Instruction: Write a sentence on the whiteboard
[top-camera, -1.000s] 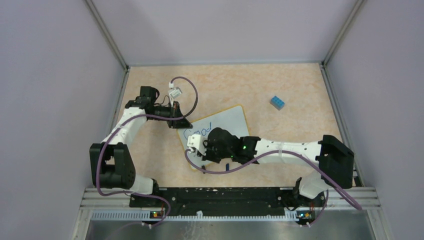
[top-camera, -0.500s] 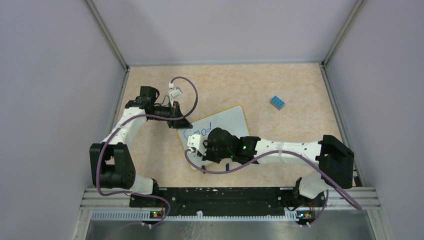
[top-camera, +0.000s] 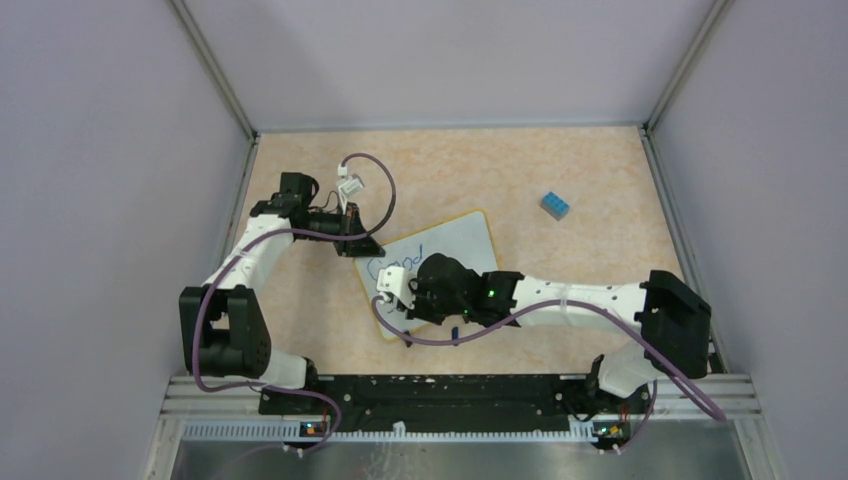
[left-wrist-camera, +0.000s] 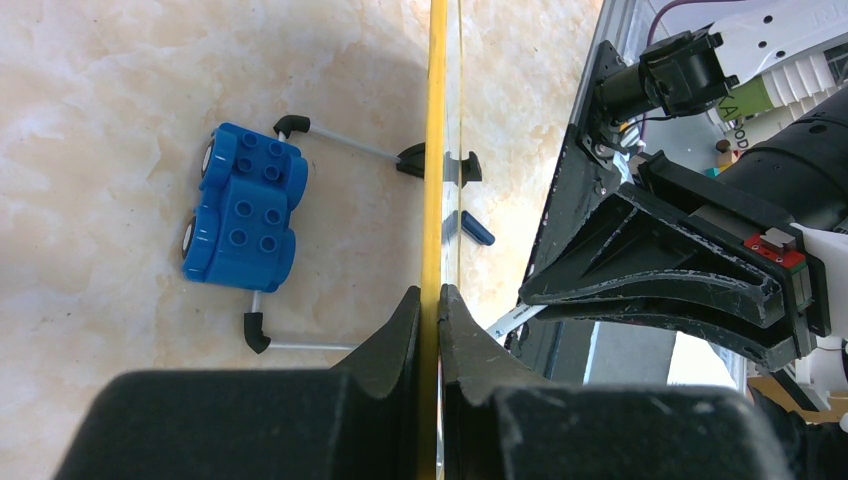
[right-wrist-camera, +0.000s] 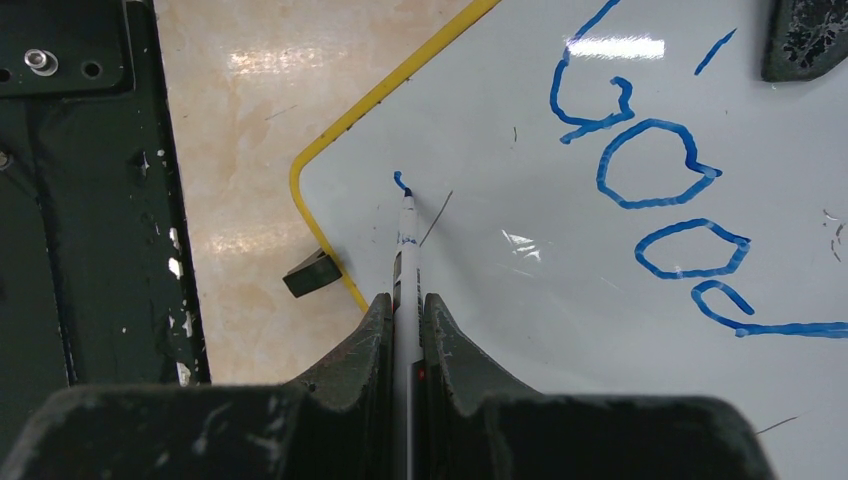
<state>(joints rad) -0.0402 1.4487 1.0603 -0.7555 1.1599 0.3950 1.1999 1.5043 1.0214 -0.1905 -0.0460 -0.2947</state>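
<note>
The small white rectangular whiteboard (top-camera: 465, 240) with its thin yellow rim sits mid-tabletop (top-camera: 560, 160), with blue handwritten lettering (right-wrist-camera: 650, 205) reading "Good". The right gripper (right-wrist-camera: 405, 300) pinches a slim white marker (right-wrist-camera: 407, 240), its tip touching the board near a corner. The left gripper (left-wrist-camera: 432, 300) clamps the board's rim.

You have two arms, the left arm (top-camera: 245, 262) and the right arm (top-camera: 575, 298), and two grippers, the left gripper (left-wrist-camera: 432, 300) and the right gripper (right-wrist-camera: 405, 305). You can count one whiteboard (top-camera: 462, 240), one marker (right-wrist-camera: 407, 240) and two blue studded bricks (top-camera: 555, 206). The board carries one written word (right-wrist-camera: 655, 165) of four letters, one short hooked stroke (right-wrist-camera: 400, 183) and one short dash (right-wrist-camera: 716, 52).
</note>
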